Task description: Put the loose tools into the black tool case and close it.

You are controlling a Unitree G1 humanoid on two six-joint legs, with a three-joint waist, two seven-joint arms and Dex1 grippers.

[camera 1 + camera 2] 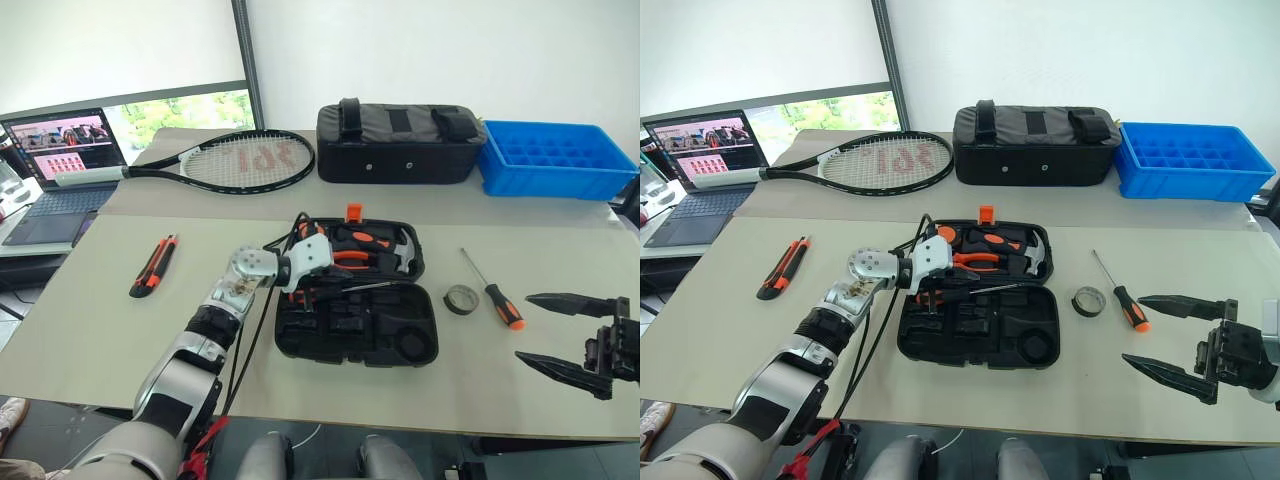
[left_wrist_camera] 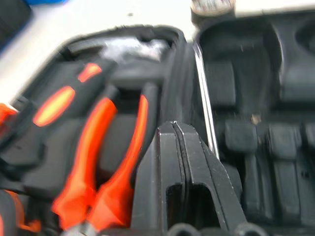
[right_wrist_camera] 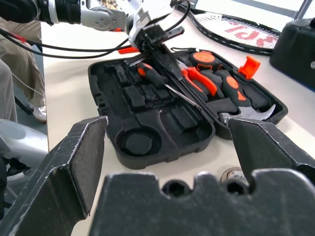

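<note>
The black tool case (image 1: pixel 300 335) lies open in the middle of the table, with pliers (image 1: pixel 352 257) and a hammer in its far half. A black-and-orange screwdriver (image 3: pixel 155 76) lies across the case near the hinge. My left gripper (image 1: pixel 312 283) hangs over the case's left side just above that screwdriver, its fingers (image 2: pixel 162 162) pressed shut with nothing between them. On the table lie an orange-black utility knife (image 1: pixel 153 266) to the left, and a dark tape roll (image 1: pixel 461 298) and an orange-handled screwdriver (image 1: pixel 503 305) to the right. My right gripper (image 1: pixel 523 328) hovers open further right, holding nothing.
A tennis racket (image 1: pixel 240 160), a black fabric bag (image 1: pixel 400 143) and a blue plastic tray (image 1: pixel 555 160) line the far side of the table. A laptop (image 1: pixel 65 165) stands at the far left. The table's front edge runs just below the case.
</note>
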